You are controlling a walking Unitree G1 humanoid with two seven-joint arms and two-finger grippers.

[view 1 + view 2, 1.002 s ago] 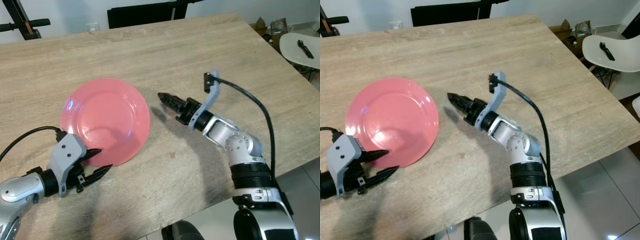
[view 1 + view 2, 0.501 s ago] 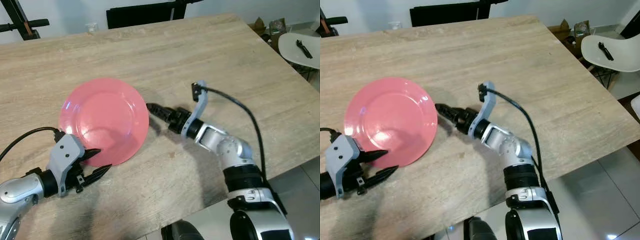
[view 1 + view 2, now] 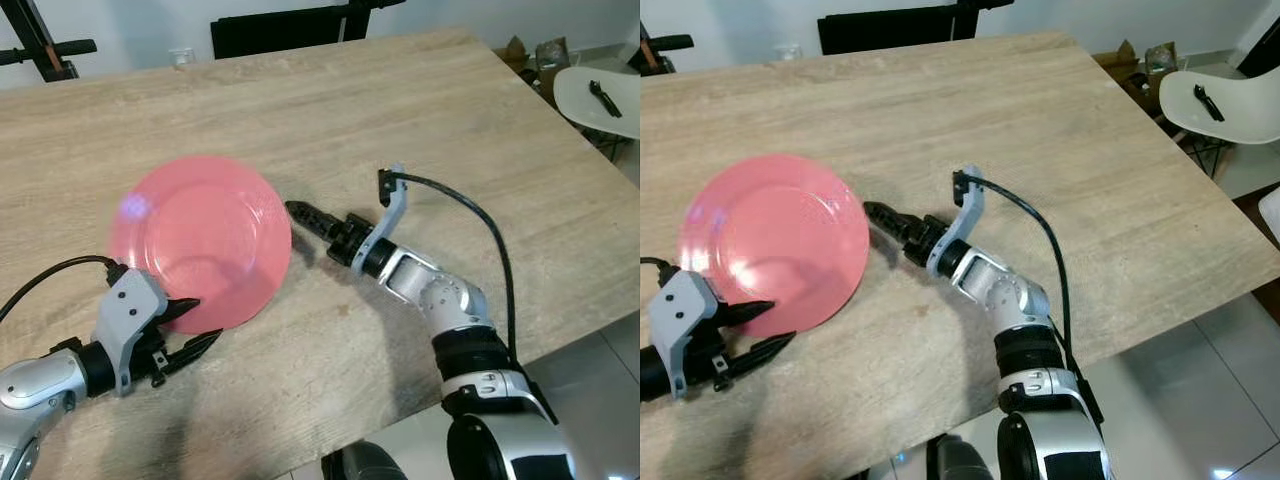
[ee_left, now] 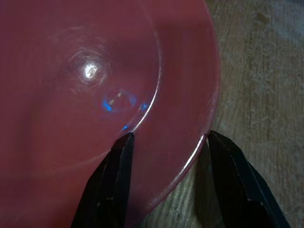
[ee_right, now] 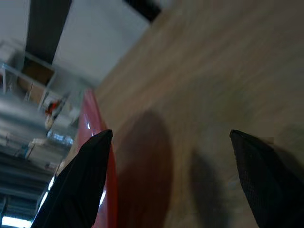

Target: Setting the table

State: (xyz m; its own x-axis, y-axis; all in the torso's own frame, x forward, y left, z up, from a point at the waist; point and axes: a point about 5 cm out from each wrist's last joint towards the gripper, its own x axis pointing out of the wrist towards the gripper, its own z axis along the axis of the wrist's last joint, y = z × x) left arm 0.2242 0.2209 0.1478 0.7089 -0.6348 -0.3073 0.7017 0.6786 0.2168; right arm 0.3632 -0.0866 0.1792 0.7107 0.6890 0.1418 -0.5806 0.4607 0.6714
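1. Pink plate [image 3: 198, 255] lies flat on the wooden table [image 3: 330, 110], toward the robot's left and nearer the front edge than the far one. Slightly blurred in the head views.
2. Left gripper [image 3: 190, 327] sits at the plate's near rim, fingers parted. In the left wrist view one finger [image 4: 118, 175] lies over the plate's surface and the other stands just outside the rim on bare wood; the rim runs between them. No clamping visible.
3. Right gripper [image 3: 300, 213] reaches in low from the right; its tip is at the plate's right edge, touching or nearly so, cannot tell which. In the right wrist view the fingers stand wide apart, with the plate's red edge beside one finger [image 5: 80, 175] and nothing between them but table.
4. Plate thus flanked: left gripper at the near rim, right gripper at the right rim.
5. Open wood spreads beyond the plate toward the far edge and across the whole right half of the table.
6. Off the table's right corner: a white chair [image 3: 1230, 100] bearing a small dark object; tiled floor below.
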